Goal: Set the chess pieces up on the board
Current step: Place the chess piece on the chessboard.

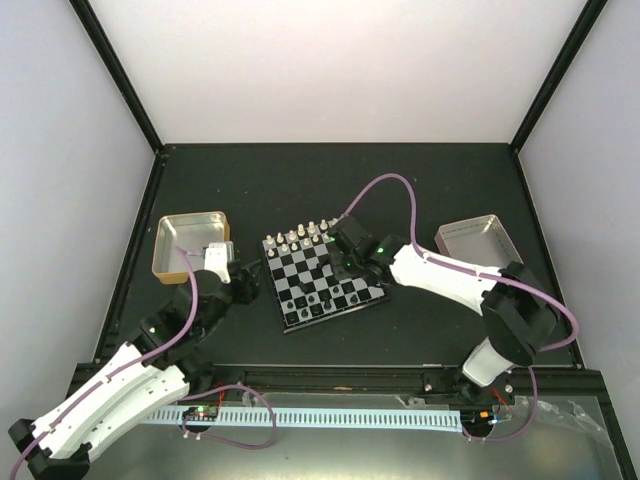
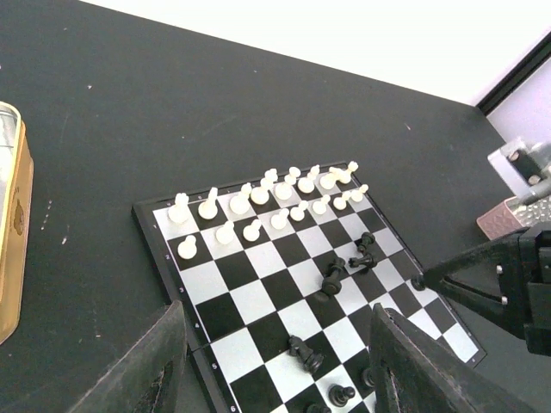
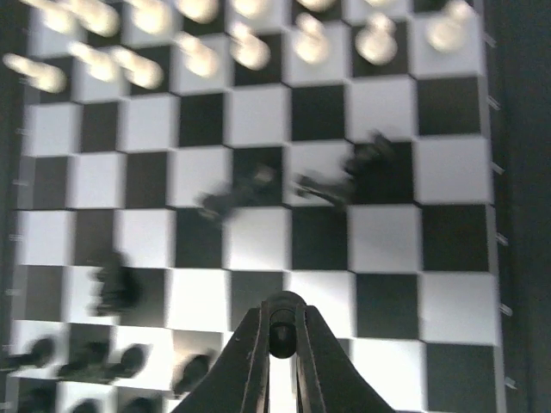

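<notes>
The board [image 1: 297, 289] lies at mid-table. White chess pieces [image 1: 300, 238] stand in its two far rows, also in the left wrist view [image 2: 258, 194]. Black chess pieces [image 1: 330, 300] are scattered on the near half; several lie tipped over [image 2: 334, 277] [image 2: 306, 353]. My right gripper [image 1: 350, 262] hovers over the board's right side, shut on a small black piece [image 3: 282, 303] between its fingertips [image 3: 250, 361]. My left gripper [image 2: 277, 314] stands open over the board's left edge, holding nothing.
A shallow metal tray [image 1: 190, 245] sits left of the board, seen again at the edge of the left wrist view [image 2: 13, 224]. A second tray [image 1: 478, 240] sits to the right. White walls and dark posts ring the table.
</notes>
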Robot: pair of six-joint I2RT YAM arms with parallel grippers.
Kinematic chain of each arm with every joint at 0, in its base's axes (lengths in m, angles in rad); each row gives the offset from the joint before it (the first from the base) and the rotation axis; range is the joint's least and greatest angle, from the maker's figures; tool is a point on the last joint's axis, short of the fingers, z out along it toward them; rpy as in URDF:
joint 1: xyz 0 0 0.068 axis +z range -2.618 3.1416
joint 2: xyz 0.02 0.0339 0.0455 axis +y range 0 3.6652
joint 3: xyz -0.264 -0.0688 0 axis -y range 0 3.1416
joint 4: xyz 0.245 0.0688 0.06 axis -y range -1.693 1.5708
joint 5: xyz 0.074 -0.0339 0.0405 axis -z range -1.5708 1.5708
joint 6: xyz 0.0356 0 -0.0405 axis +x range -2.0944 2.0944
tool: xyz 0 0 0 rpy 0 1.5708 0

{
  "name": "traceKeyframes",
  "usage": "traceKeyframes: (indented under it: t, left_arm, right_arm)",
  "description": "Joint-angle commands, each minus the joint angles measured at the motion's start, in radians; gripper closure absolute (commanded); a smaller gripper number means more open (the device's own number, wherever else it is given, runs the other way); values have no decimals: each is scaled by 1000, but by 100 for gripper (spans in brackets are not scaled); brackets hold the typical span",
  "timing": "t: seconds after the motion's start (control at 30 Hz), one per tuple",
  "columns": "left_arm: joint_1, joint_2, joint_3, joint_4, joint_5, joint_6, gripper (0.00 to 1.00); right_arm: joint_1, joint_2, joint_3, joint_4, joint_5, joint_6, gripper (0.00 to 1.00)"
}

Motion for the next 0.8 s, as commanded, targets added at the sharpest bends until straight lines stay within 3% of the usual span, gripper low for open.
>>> traceKeyframes:
  t: [0.0,0.77]
  left_arm:
    - [7,17,-4,21,12,-7,40]
    - [9,45,-15,38,24,-14,40]
  right_arm:
    - [-62,-20,-83,-41,20,31,94]
    - [-84,48,-120,-94,-12,54,93]
